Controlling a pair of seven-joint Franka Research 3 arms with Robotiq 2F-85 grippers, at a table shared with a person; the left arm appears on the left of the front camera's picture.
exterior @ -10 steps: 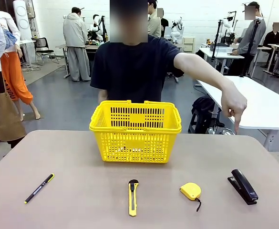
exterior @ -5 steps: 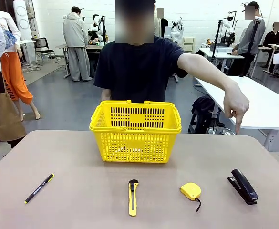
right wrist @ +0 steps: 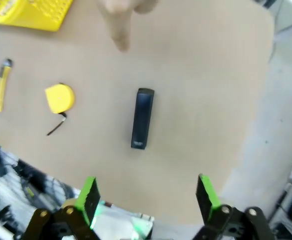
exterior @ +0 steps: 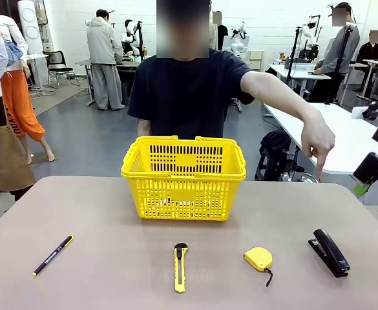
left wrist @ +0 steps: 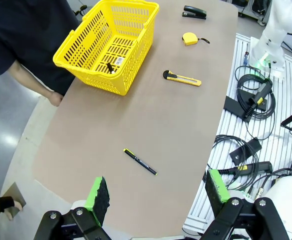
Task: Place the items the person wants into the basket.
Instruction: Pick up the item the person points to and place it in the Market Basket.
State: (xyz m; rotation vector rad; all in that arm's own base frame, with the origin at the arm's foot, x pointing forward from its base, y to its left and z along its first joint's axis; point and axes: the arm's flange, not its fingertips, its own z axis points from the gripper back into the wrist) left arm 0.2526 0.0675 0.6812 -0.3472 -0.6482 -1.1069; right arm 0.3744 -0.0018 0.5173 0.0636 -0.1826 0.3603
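hovering wide open at the worktop's (right wrist: 200, 75) right edge, the right pincer (right wrist: 146, 192) looks down on the stapler (right wrist: 142, 118), whose long axis lies crosswise to its closing line.

Person's hand (exterior: 318, 137) hangs beyond stapler (exterior: 329, 252); table (exterior: 111, 271) around stapler open.

Your right wrist view is smeared by motion: the stapler (right wrist: 142, 119) and tape measure (right wrist: 60, 98) have soft edges, and the person's hand (right wrist: 122, 22) is a blur cut off by the top edge, as is the basket (right wrist: 28, 12). In the front view the right tool (exterior: 367, 181) is cropped by the right edge, and the basket's near wall hides its floor. From the left wrist, a small dark item (left wrist: 110, 66) in the basket is too small to name, and the print on the pen (left wrist: 140, 161) is unreadable.
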